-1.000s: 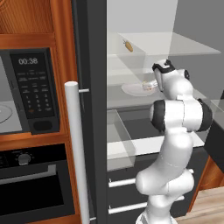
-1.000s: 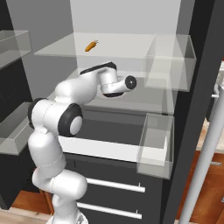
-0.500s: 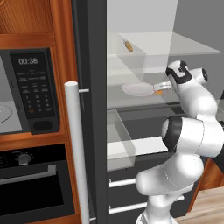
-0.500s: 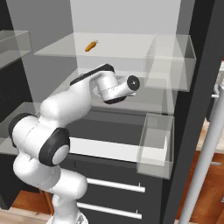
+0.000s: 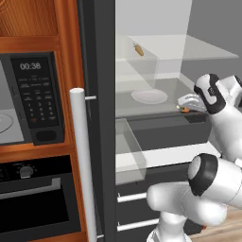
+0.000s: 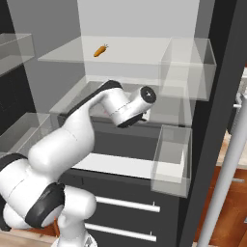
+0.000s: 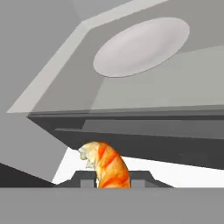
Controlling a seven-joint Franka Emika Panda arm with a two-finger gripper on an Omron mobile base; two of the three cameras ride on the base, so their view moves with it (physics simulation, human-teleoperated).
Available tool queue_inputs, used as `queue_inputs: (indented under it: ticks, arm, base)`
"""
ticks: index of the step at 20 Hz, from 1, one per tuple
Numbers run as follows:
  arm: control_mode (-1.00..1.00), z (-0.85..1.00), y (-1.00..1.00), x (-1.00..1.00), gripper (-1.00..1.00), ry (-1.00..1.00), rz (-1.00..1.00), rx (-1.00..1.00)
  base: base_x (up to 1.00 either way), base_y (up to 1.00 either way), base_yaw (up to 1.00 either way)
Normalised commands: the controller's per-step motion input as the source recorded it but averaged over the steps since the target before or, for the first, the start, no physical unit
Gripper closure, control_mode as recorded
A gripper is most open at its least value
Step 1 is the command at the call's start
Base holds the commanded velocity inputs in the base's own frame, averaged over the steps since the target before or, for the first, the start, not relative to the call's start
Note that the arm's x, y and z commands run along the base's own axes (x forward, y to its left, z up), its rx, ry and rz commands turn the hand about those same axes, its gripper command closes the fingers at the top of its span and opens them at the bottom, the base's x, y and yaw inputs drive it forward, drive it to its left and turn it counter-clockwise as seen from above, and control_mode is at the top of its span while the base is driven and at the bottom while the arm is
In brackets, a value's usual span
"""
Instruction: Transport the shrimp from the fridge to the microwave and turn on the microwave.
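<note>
open fridge (image 5: pixel 101 71), pale interior, glass shelves | white plate (image 7: pixel 141 46) sitting on middle shelf, bare | gripper (image 7: pixel 113 178) hanging just outside shelf front edge, clamping the shrimp (image 7: pixel 105 165) | shrimp sitting between the dark fingertips, apart from plate | microwave (image 5: pixel 28 99) standing left of fridge

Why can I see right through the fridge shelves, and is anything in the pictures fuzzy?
Left base view: the glass shelves are clear, so the plate shows below. Hand view: the shrimp looks sharp, close up in the gripper. Right base view: flat, even light, faint shadows, no blur.
</note>
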Motion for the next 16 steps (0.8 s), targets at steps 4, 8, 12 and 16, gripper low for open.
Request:
queue_inputs:
  ticks: [4, 8, 12, 16]
  arm:
    - [-1.00, -0.64, 0.02, -0.94, 1.00, 0.02, -0.04, 0.00]
    - [-1.00, -0.65, 0.25, -0.76, 1.00, 0.04, 0.00, 0.00]
    - [-1.00, -0.31, 0.51, -0.36, 1.00, 0.10, 0.03, -0.03]
    - [-1.00, -0.04, 0.69, -0.07, 1.00, 0.02, 0.09, -0.16]
  base:
    - [0.00, 0.00, 0.00]
    - [0.00, 0.00, 0.00]
    - [0.00, 0.00, 0.00]
    - [0.00, 0.00, 0.00]
